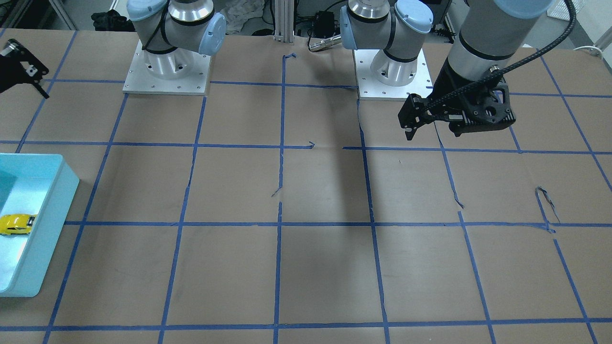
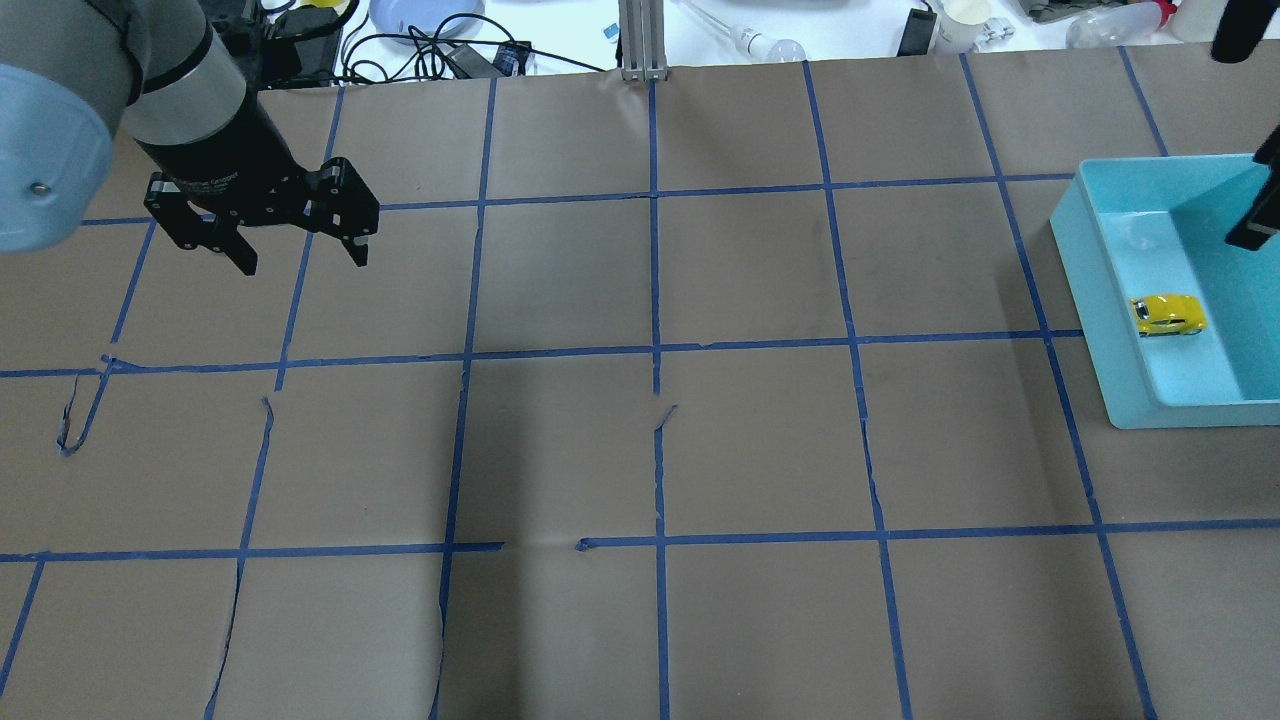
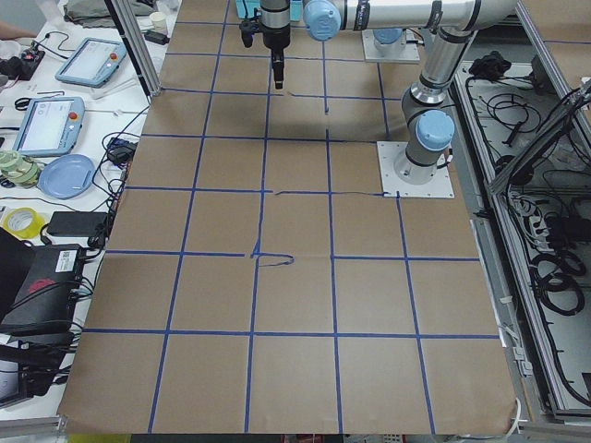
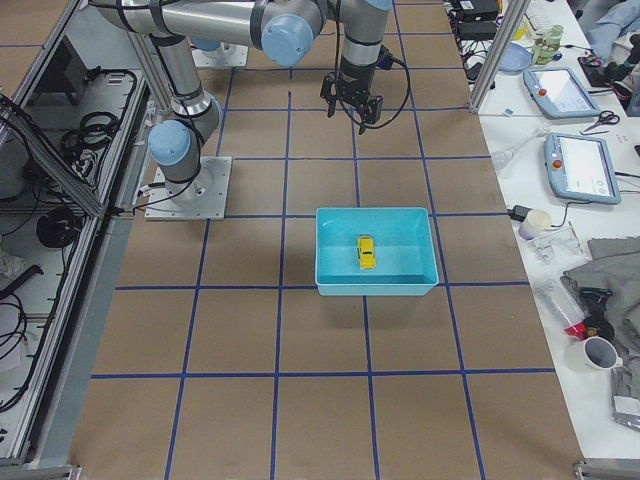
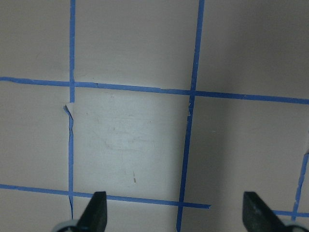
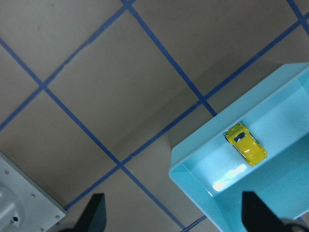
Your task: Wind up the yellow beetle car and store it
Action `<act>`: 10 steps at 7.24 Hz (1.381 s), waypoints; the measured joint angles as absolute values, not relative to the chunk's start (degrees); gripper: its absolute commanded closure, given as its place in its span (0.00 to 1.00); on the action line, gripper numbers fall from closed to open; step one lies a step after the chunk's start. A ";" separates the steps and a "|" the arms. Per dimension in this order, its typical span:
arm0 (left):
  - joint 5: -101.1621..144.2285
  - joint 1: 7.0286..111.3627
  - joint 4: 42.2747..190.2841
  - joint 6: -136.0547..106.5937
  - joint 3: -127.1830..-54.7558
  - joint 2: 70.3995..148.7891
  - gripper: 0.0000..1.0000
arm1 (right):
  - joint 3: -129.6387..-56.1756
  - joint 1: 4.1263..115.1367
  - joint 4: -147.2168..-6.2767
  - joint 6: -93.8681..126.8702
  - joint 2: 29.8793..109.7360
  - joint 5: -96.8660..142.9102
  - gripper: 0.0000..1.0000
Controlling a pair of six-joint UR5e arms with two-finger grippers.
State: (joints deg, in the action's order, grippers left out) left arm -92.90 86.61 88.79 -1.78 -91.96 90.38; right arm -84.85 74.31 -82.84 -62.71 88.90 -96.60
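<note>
The yellow beetle car (image 2: 1167, 315) lies inside a light blue bin (image 2: 1090, 300) at the table's right side. The car (image 1: 16, 224) and bin (image 1: 62, 191) also show in the front view, and the car (image 4: 366, 252) in the right side view. My right gripper (image 6: 173, 205) is open and empty, high above the table; its wrist view looks down on the car (image 6: 245, 144) in the bin (image 6: 193, 179). My left gripper (image 2: 300, 258) is open and empty above bare paper at the left. It also shows in the front view (image 1: 432, 131) and in the left wrist view (image 5: 175, 203).
Brown paper with a blue tape grid (image 2: 655, 350) covers the table. The two arm base plates (image 1: 167, 88) (image 1: 373, 93) sit at the robot's edge. Cables, a bulb and cups (image 2: 760, 40) lie beyond the far edge.
</note>
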 measured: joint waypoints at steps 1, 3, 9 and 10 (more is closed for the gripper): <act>-92.91 86.58 88.77 -1.78 -92.02 90.34 0.00 | -84.73 79.65 -83.00 -50.99 88.72 -96.46 0.00; -92.59 86.90 88.77 -1.96 -92.36 90.47 0.00 | -84.59 89.01 -83.53 -28.30 88.20 -95.75 0.00; -92.00 87.18 88.30 -1.72 -92.79 90.09 0.00 | -84.72 91.86 -93.66 -5.58 87.25 -90.91 0.00; -91.98 87.19 88.27 -1.68 -92.79 90.00 0.00 | -84.80 91.74 -95.19 -5.20 87.41 -90.91 0.00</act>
